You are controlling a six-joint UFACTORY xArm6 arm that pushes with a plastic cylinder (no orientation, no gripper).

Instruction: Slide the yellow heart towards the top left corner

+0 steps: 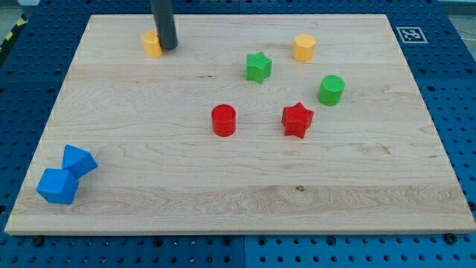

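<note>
The yellow heart (152, 44) lies near the board's top left, partly hidden behind my rod. My tip (169, 48) rests on the board against the heart's right side. The heart is a short way right of and below the top left corner of the wooden board (97, 22).
A yellow hexagon (303, 47) sits at the top right of centre, a green star (258, 66) left of it, a green cylinder (332, 89) below it. A red cylinder (223, 120) and red star (297, 119) sit mid-board. Two blue blocks (78, 161) (57, 186) lie at bottom left.
</note>
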